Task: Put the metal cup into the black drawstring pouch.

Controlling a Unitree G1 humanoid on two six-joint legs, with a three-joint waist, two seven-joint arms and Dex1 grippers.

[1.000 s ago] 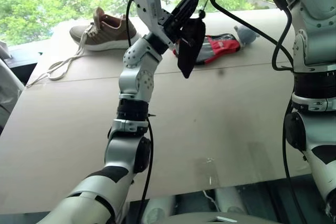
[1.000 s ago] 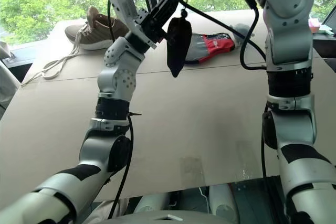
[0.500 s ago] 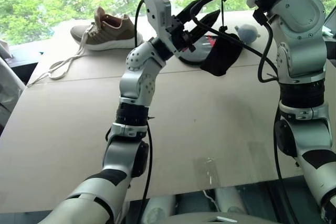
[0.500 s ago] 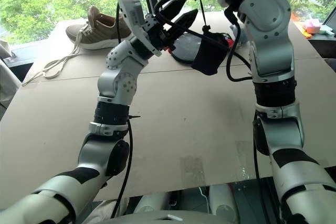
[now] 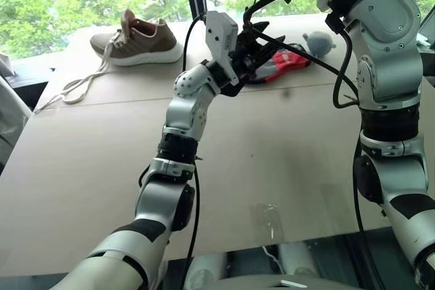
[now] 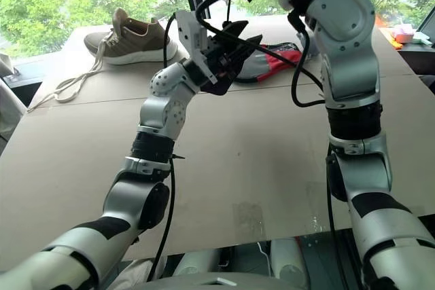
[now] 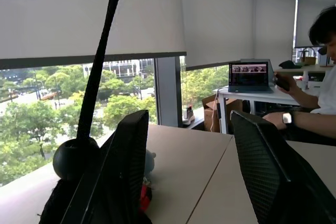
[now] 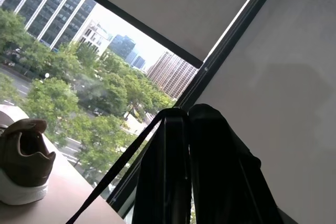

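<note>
Left wrist view: my left end effector [image 7: 189,166] is released, fingers apart, black drawstring pouch [image 6: 219,81] just beside it. Right end effector [image 8: 186,116] is clenched on the pouch cord [image 7: 102,61] above.

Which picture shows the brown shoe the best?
The left eye view: the whole brown shoe lies on the table, laces trailing. The right eye view shows the same; the right wrist view catches one end.
</note>
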